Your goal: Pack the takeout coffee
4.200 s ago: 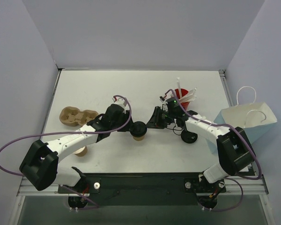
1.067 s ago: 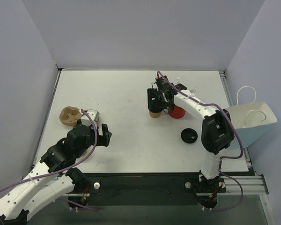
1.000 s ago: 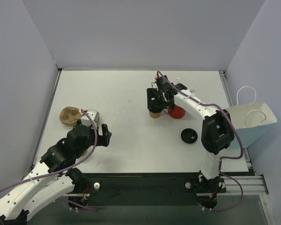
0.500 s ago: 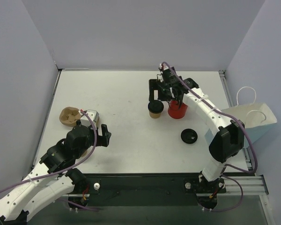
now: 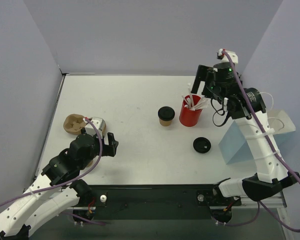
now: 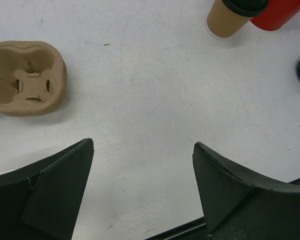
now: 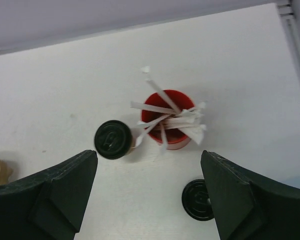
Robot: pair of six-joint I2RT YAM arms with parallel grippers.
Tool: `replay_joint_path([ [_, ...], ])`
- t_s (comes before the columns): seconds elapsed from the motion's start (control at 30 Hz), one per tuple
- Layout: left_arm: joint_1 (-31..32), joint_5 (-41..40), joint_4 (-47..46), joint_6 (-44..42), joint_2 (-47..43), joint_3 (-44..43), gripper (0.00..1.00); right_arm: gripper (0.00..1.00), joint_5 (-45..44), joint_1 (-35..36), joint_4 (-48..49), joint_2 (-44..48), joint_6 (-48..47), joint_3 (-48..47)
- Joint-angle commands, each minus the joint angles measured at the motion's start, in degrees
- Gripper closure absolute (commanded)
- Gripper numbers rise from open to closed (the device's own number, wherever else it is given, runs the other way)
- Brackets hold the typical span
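Top external: one takeout coffee (image 5: 165, 115) — left end effector (image 6: 142, 146) and right end effector (image 7: 149, 155) released (empty).

Top camera looks down from behind; both wrist cameras share the takeout coffee (image 7: 113, 139)

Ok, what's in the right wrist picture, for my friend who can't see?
From above: the takeout coffee stands on a white table, just left of a red cup of white straws. A loose black lid lies nearer, and the open right claw frames the bottom.
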State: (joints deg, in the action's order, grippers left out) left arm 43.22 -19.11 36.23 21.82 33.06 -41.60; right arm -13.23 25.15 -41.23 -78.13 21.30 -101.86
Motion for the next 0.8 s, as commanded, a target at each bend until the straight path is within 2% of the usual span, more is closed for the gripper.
replay_joint_path([
  [0.0,0.37,0.04,-1.33,-0.38,-0.28,-0.94,0.1,0.12,-10.41,-8.16,-9.12,3.06,2.86,0.26],
  [0.3,0.28,1.62,-1.33,-0.29,-0.54,-1.11,0.1,0.15,-7.52,-23.82,-14.83,7.55,4.36,2.46],
  [0.43,0.37,1.62,-2.04,-0.12,-3.78,-0.24,0.1,0.17,-4.62,-31.72,-15.19,8.25,5.86,7.1],
  [0.63,0.46,1.97,-2.39,0.06,-5.03,0.21,0.1,0.2,-1.97,-36.39,-12.65,6.41,6.91,10.45],
  [0.77,0.63,2.24,-2.21,-0.29,-4.23,0.03,0.1,0.25,0.93,-38.85,-10.71,3.52,7.18,12.47],
])
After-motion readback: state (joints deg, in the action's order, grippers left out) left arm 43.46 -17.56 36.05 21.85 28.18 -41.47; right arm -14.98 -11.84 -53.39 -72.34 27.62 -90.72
